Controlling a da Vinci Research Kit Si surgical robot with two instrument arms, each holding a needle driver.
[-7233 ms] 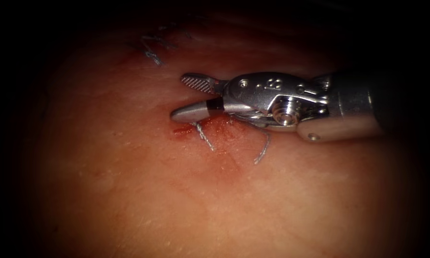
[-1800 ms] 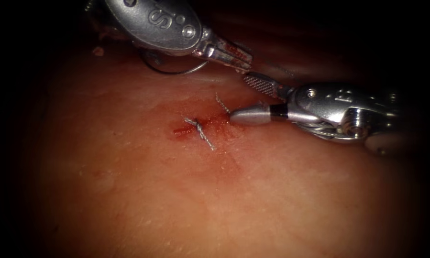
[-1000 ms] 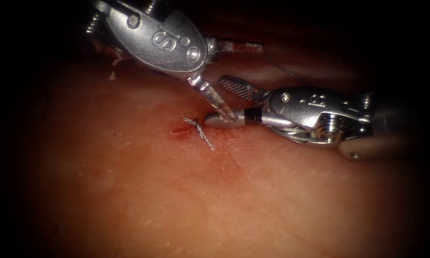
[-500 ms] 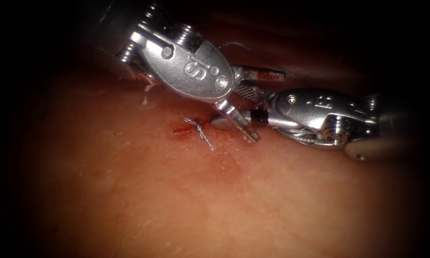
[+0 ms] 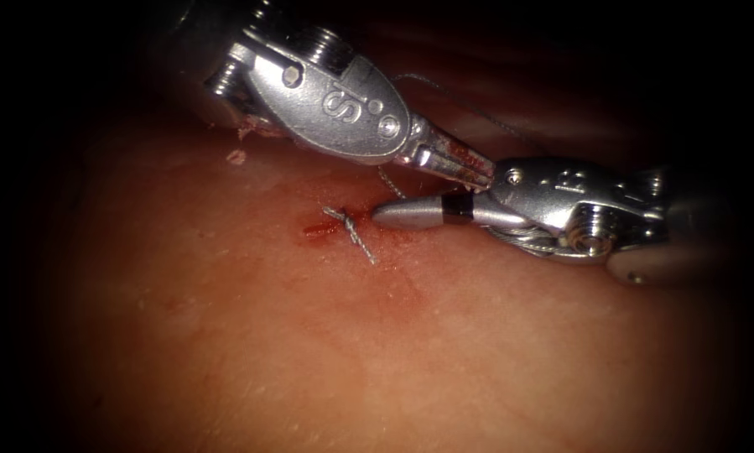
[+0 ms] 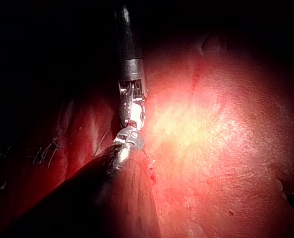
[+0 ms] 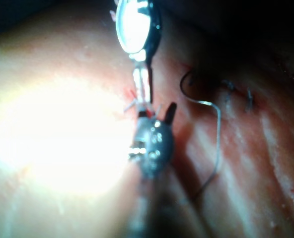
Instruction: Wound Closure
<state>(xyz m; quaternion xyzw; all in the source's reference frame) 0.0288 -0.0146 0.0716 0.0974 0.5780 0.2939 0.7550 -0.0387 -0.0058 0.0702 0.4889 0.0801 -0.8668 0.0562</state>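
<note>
Background: reddish tissue (image 5: pixel 326 352) under strong central light, dark at the edges.

Endoscope view. A knotted stitch (image 5: pixel 349 228) with short cut ends sat on the cut, with a smear of red fluid (image 5: pixel 316 228) just left of it. The left tool (image 5: pixel 475 173) came in from upper left, its red-stained jaws pressed together. I could not tell whether anything was pinched between them. The right tool (image 5: pixel 414 211) came in from the right. Its lower jaw lay almost flat, just over the tissue, with its tip close to the right of the knot. Its upper jaw was hidden behind the left tool's jaws. A short thread stub (image 5: pixel 385 179) stood between the two tools. A fine thread (image 5: pixel 465 105) ran across the dark tissue behind them.

Left wrist view. The right tool's shaft and wrist were seen end-on to the left tool, the two tips close together. Old stitches (image 6: pixel 42 156) showed on the tissue to one side.

Right wrist view. The right tool's jaws stood apart, one dark jaw splayed outward, gripping nothing I could see. The left tool's closed jaws pointed into them. A dark hooked piece (image 7: pixel 184 83), probably the needle, lay loose on the tissue. Neither tool held it, and thread trailed on from it.
</note>
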